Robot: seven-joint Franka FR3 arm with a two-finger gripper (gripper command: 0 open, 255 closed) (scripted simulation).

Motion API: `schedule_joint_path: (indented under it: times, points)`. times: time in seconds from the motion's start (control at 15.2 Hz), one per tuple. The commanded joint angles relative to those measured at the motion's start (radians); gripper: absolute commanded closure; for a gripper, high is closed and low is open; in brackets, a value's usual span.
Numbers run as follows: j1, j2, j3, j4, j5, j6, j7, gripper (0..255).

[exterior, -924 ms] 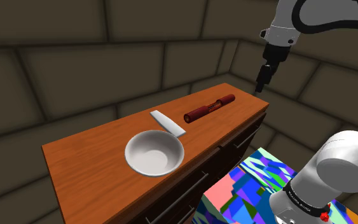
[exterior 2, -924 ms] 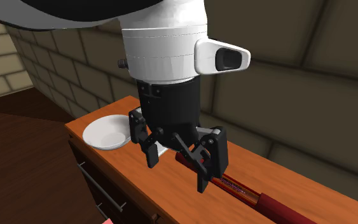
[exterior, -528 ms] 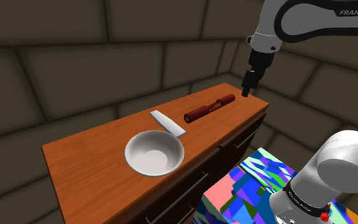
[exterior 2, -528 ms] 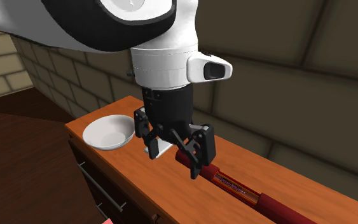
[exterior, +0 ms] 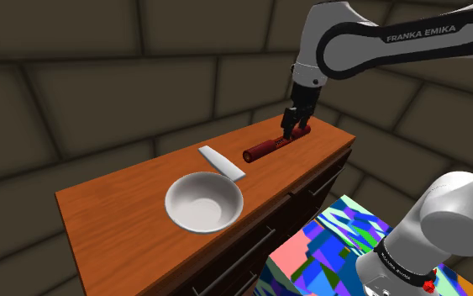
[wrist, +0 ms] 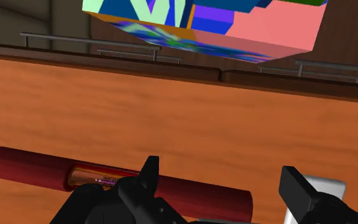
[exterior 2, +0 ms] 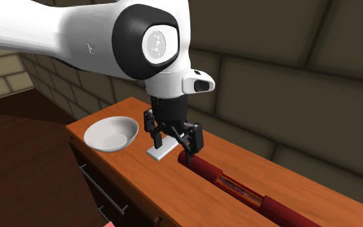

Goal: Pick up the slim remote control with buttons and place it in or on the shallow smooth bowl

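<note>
The slim remote (exterior: 221, 162) is a flat white slab lying on the wooden table (exterior: 117, 210), just behind the bowl. The shallow white bowl (exterior: 203, 202) sits near the table's front edge and has nothing in it. My black gripper (exterior: 294, 128) hangs open over a dark red cylinder (exterior: 268, 146), toward the shoulder view's right of the remote. In the second exterior view the gripper (exterior 2: 173, 148) hovers above the remote (exterior 2: 160, 152) and the cylinder's (exterior 2: 238, 188) far end, with the bowl (exterior 2: 111, 134) beyond. In the wrist view the fingers (wrist: 149, 175) stand wide apart over the cylinder (wrist: 37, 167); the remote's (wrist: 329, 188) corner peeks past one finger.
The dark red cylinder with an orange label lies lengthwise on the table between the remote and the table's end. Drawers with bar handles (exterior: 243, 261) front the table. My stand, a box in many colours (exterior: 327, 244), is close to the table's front. Stone-block walls close in behind.
The arm has swung from beyond the table's end toward the shoulder view's left and come lower, over the red cylinder. The fingers stayed open. Nothing on the table moved.
</note>
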Motion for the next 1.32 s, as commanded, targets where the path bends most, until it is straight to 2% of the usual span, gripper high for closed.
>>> schedule_joint_path:
  times: [0.0,0.59,1.12,1.25]
  points:
    - [0.006,0.065,0.024,0.031,0.007,0.037,0.037,0]
    - [0.033,0.377,0.112,0.199,-0.021,0.189,0.207,0]
    - [0.087,0.677,0.141,0.438,-0.102,0.250,0.355,0]
    - [0.093,0.703,0.140,0.450,-0.110,0.263,0.365,0]
